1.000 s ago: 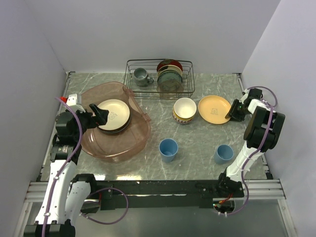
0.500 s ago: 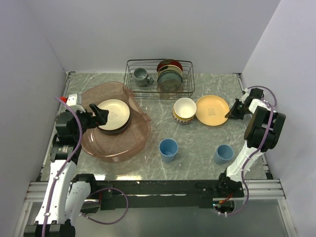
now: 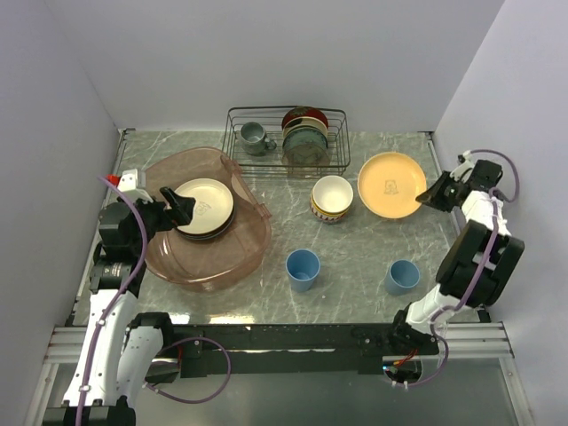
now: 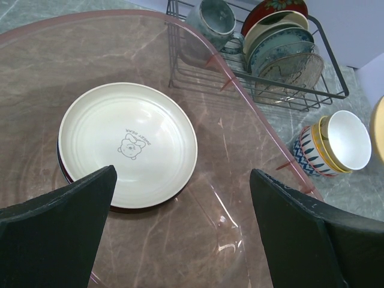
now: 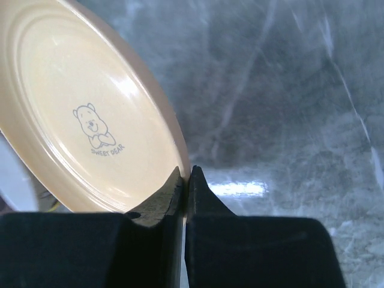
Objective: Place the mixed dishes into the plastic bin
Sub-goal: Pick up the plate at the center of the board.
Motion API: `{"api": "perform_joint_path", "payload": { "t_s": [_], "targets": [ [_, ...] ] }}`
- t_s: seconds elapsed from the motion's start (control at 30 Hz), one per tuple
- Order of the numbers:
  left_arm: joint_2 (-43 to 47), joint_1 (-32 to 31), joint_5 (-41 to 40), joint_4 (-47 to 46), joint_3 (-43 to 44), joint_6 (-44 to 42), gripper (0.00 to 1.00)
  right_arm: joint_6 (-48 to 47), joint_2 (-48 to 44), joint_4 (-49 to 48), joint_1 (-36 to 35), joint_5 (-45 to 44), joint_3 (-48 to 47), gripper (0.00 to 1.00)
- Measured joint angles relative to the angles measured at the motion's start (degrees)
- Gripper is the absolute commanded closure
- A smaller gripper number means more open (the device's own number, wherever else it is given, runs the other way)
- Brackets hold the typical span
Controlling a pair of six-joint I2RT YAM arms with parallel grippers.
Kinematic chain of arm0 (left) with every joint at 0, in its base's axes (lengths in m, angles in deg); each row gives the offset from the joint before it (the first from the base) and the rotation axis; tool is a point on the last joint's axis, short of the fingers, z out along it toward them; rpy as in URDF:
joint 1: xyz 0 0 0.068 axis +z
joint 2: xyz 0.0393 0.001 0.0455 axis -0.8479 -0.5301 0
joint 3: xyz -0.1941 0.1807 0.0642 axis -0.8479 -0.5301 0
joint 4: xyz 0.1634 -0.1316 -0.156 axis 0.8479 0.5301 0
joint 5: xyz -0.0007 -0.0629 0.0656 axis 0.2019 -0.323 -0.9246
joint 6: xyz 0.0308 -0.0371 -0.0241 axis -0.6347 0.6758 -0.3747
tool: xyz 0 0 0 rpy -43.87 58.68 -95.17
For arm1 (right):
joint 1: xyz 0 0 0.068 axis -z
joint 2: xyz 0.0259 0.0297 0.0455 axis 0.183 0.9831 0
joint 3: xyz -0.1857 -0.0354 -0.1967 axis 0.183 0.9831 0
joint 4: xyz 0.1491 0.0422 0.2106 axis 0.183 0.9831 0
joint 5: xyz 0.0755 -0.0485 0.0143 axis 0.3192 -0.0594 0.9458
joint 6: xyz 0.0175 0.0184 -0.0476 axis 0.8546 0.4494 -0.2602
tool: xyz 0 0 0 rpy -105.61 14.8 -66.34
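R hand pinching rim of yellow-orange plate, tilting up over far-right desk | L hand hovering spread over plastic bin (cream plate inside) | risk: thin edge grip slipping, plate dropping en route to the bin

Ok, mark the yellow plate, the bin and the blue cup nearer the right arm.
Yellow plate (image 3: 391, 185), top view, middle of its face.
Bin (image 3: 241, 250), top view, bare front-right wall.
Blue cup (image 3: 402, 277), top view, its open mouth.

Stacked plates under the cream plate are hidden — only dark rims show.
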State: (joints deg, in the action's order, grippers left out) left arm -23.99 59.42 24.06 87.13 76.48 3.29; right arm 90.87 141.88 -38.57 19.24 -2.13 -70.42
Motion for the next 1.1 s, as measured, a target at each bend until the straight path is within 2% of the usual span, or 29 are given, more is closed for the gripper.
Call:
{"api": "perform_joint_path", "payload": {
  "t_s": [0.3, 0.5, 0.7, 0.87, 1.1],
  "targets": [
    [-0.3, 0.0, 6.4, 0.0, 0.0, 2.9, 0.01, 0.5, -16.4, -1.0, 0.0, 6.8, 1.6, 1.0],
    [1.6, 0.0, 15.7, -1.8, 0.0, 10.2, 0.01, -1.1, -24.8, 0.4, 0.0, 12.1, 2.1, 1.0],
    [2.3, -1.0, 22.4, -6.1, 0.1, 19.6, 0.01, -2.7, -29.0, 0.3, 0.0, 17.7, 6.4, 1.0],
    [3.4, -8.3, 21.6, -8.0, 0.1, 24.5, 0.01, -3.4, -29.2, 0.1, -0.2, 21.7, 9.8, 1.0],
    [2.3, -24.3, 13.1, -9.9, 0.1, 27.1, 0.01, -4.7, -29.3, -0.1, -1.0, 24.8, 11.0, 1.0]
  ]
}}
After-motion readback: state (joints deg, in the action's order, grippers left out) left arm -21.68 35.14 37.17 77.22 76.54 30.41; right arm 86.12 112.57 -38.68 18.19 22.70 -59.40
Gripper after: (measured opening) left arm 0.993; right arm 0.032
